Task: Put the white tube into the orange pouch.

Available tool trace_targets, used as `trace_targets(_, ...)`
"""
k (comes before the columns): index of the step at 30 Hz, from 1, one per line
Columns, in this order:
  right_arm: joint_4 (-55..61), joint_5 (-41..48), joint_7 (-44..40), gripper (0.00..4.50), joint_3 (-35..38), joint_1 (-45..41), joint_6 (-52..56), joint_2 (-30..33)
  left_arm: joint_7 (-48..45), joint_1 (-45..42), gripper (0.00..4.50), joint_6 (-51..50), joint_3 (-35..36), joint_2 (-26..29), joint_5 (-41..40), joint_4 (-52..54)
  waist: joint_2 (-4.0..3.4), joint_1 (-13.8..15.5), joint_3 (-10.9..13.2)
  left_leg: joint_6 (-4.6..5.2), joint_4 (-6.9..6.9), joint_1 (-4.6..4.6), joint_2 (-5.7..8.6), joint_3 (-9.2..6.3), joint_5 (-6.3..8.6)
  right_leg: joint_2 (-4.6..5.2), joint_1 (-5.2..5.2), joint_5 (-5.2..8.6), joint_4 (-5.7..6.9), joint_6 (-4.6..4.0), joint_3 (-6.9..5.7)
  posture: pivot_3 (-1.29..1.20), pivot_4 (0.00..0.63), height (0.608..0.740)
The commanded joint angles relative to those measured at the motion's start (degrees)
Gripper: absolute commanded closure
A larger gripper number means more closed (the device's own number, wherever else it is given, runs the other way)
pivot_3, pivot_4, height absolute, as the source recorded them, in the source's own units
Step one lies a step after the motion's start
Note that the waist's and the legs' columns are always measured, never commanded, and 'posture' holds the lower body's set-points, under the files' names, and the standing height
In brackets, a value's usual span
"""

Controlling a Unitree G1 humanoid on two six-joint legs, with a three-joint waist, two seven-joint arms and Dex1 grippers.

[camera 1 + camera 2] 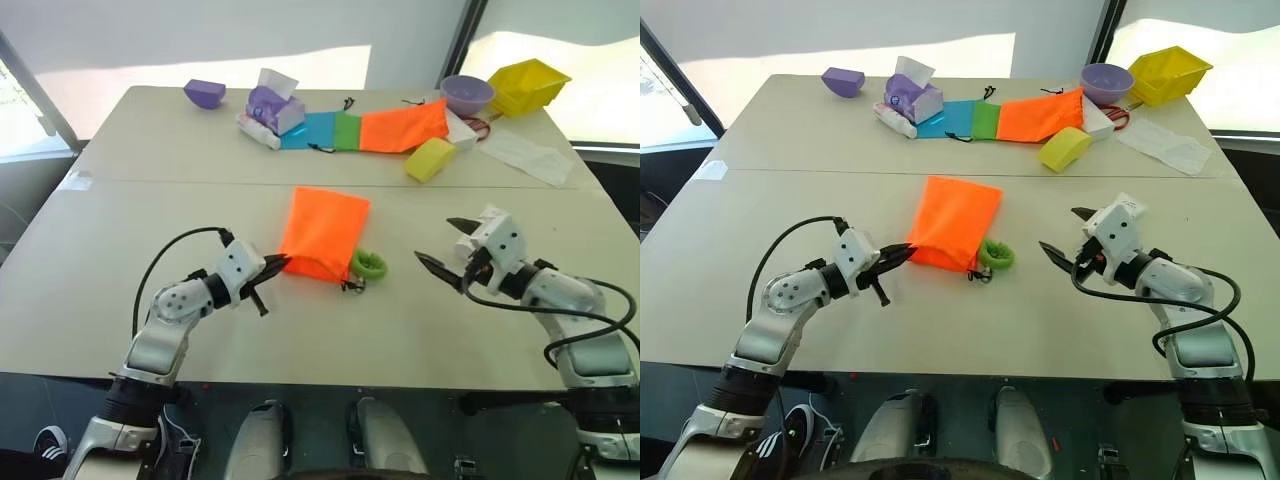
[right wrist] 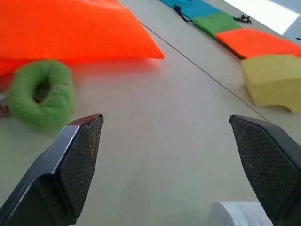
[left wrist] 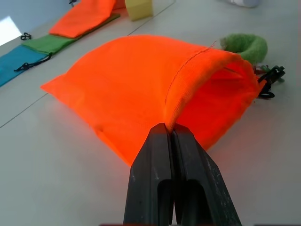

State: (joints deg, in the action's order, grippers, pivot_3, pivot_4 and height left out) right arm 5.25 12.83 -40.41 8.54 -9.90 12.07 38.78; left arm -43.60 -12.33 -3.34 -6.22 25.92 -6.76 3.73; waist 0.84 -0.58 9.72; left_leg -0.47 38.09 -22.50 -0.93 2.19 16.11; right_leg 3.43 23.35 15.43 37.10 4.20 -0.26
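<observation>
Your left gripper [image 1: 272,264] has its two black fingers pressed together on the near hem of the bright orange fabric drawstring pouch [image 1: 322,232], pinching the upper edge of its mouth; in the left wrist view that edge is raised off the table, so the opening gapes a little. The pouch lies flat on the pale tabletop [image 1: 120,270] between your arms, with its lime-green fuzzy ring [image 1: 368,264] just beside its near right corner on a dark cord.

Your right gripper [image 1: 452,250] hovers above the table well to the right of the ring, fingers spread wide with nothing between them. In the right wrist view a small white rounded object [image 2: 240,214] lies on the table close under its fingers (possibly the white tube, but you cannot tell from what shows).

Farther back sit a yellow sponge block [image 1: 430,159] and a row of blue, green and orange cloths [image 1: 366,131].
</observation>
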Motion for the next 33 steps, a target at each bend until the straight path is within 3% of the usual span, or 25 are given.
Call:
trace_targets(1, 3.68, 1.05, 2.72, 0.0, 3.07, -0.57, 7.14, 1.61, -0.22, 0.39, 4.43, -0.68, -1.15, -0.34, -0.68, 3.73, 0.0, 0.01, 0.0, 0.0, 0.0, 0.0, 0.0, 0.0, 0.0, 0.0, 0.0, 0.0, 0.0, 0.0, 0.0, 0.0, 0.15, 0.74)
trace_targets(6, 6.66, 1.54, 8.65, 0.0, 4.72, -0.92, 18.11, 0.15, -0.23, 0.68, 4.43, -1.36, -1.27, -0.22, -1.0, 4.53, 0.0, -0.02, 0.0, 0.0, 0.01, -0.01, 0.0, 0.0, 0.0, 0.02, -0.01, 0.01, -0.01, -0.02, 0.01, 0.0, 0.15, 0.74)
trace_targets(14, 12.06, 0.78, 30.48, 0.0, 10.04, -11.89, 48.74, -11.59, 2.08, -0.25, 4.43, -0.51, -0.03, -0.92, -0.42, 3.32, -0.04, -0.01, -0.01, 0.0, 0.0, -0.03, -0.02, -0.01, 0.0, 0.02, 0.09, 0.01, 0.05, -0.05, 0.04, 0.0, 0.15, 0.74)
trace_targets(19, 12.8, -3.35, 41.29, 0.0, 13.18, -18.65, 61.16, -17.91, 2.52, -0.36, 4.43, 0.01, -0.19, -0.95, -0.31, 2.47, -0.05, -0.09, -0.01, 0.0, 0.0, -0.24, 0.0, 0.0, 0.0, 0.08, 0.21, 0.0, -0.04, -0.03, 0.03, 0.0, 0.15, 0.74)
trace_targets(23, 12.73, -5.79, 44.21, 0.0, 12.52, -19.89, 61.88, -18.68, 3.12, -0.55, 4.43, 0.14, -0.57, -1.2, 0.06, 2.23, -0.08, -0.03, -0.03, 0.0, 0.0, -0.67, 0.01, 0.0, -0.01, 0.08, 0.64, -0.01, 0.01, -0.01, 0.01, 0.0, 0.15, 0.74)
trace_targets(25, 11.2, -5.18, 45.51, 0.0, 14.81, -20.18, 63.15, -22.65, 3.29, -0.38, 4.43, 0.24, -0.52, -1.35, -0.07, 2.19, -0.07, -0.12, -0.03, 0.09, 0.01, -0.91, 0.03, 0.04, -0.08, 0.08, 0.92, -0.03, 0.06, 0.01, 0.0, 0.0, 0.15, 0.74)
trace_targets(29, 9.97, -5.14, 46.71, 0.0, 16.24, -20.66, 63.18, -27.76, 3.49, -0.35, 4.43, 0.36, -0.03, -1.18, -0.24, 2.1, -0.09, -0.39, -0.04, 0.11, 0.01, -0.89, 0.01, 0.09, -0.09, -0.02, 0.95, -0.06, 0.13, 0.08, 0.0, 0.0, 0.15, 0.74)
trace_targets(33, 9.34, -5.38, 46.56, 0.0, 15.95, -20.43, 62.58, -28.95, 3.84, -0.27, 4.43, 0.36, 0.29, -1.08, -0.35, 2.11, -0.1, -0.21, -0.04, 0.28, 0.01, -0.89, 0.04, 0.11, -0.19, -0.02, 0.95, -0.1, 0.2, 0.14, 0.0, 0.0, 0.15, 0.74)
